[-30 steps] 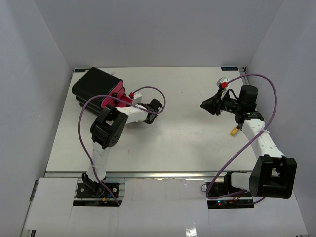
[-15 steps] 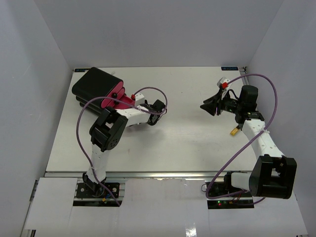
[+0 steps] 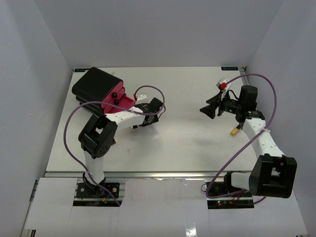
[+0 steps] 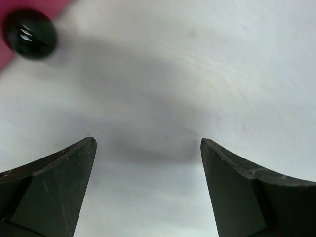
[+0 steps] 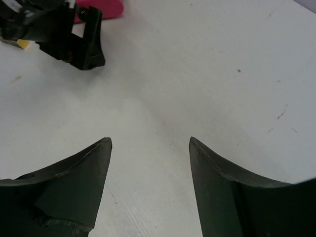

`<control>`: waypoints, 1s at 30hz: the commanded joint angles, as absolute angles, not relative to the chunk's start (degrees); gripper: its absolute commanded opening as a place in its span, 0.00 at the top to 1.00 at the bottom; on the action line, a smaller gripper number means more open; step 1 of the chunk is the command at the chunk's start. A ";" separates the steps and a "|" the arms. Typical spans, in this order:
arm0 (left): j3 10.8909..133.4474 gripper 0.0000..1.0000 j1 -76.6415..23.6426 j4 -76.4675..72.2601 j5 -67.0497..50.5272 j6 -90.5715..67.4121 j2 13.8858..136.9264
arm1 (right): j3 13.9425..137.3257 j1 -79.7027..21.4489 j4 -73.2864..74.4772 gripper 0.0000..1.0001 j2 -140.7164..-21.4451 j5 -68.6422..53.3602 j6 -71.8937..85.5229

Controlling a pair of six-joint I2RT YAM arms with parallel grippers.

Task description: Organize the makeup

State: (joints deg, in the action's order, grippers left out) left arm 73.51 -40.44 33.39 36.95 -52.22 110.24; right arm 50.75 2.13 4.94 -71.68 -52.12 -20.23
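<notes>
The large black-and-pink case (image 3: 96, 86) lies open at the table's back left. Two small black round knobs sit on its pink drawer fronts; one black knob (image 4: 29, 33) shows on pink at the top left of the left wrist view. My left gripper (image 3: 157, 105) hangs just right of the case, open over bare table (image 4: 148, 143), with nothing between its fingers. My right gripper (image 3: 207, 110) is at the right middle, pointing left, also open and holding nothing (image 5: 149, 140).
White walls close in the table (image 3: 173, 143) at the back and on both sides. Purple cables (image 3: 269, 94) loop off both arms. In the right wrist view the left gripper (image 5: 74, 39) and a bit of the pink case (image 5: 101, 7) show far ahead.
Both grippers have opened wider. The left arm's elbow has swung left and toward the near edge while its gripper stayed beside the case. The right arm has barely moved.
</notes>
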 commanded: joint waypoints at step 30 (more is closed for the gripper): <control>44.24 0.02 -40.78 21.01 -5.65 -15.50 42.84 | 58.24 14.26 38.15 0.06 -86.78 -3.40 -4.86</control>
State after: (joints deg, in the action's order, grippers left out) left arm 44.90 -40.99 21.82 -6.01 -15.98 46.05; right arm 56.93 11.62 38.24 -83.99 -5.01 -14.20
